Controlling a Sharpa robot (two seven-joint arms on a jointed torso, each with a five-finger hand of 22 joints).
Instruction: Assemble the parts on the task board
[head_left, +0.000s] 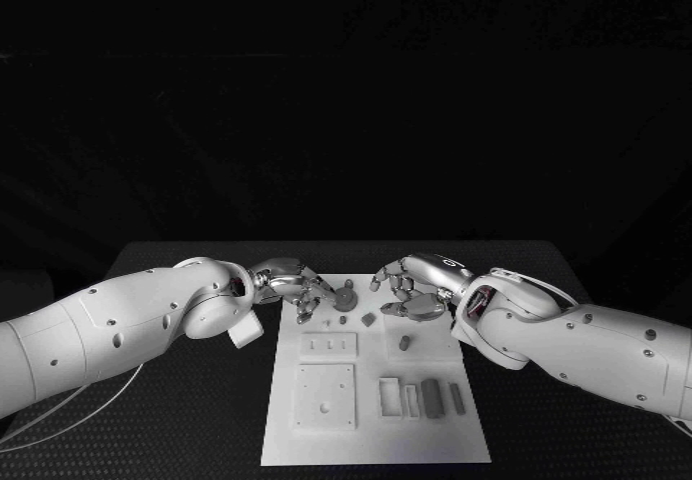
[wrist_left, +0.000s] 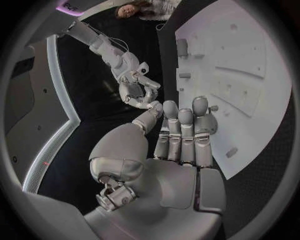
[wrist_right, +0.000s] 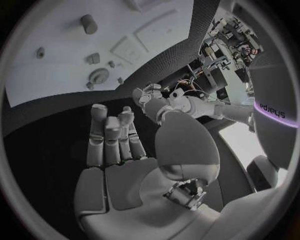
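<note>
While both robot hands hover empty, fingers apart, left robot hand at 11 o'clock and right robot hand at 1 o'clock frame the task board, apparently for access to its parts.

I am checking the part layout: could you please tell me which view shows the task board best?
The head view: most of the task board lies flat in front of the left hand and right hand. The left wrist view shows a curved stretch past that hand's fingers; the right wrist view shows its far part.
</note>
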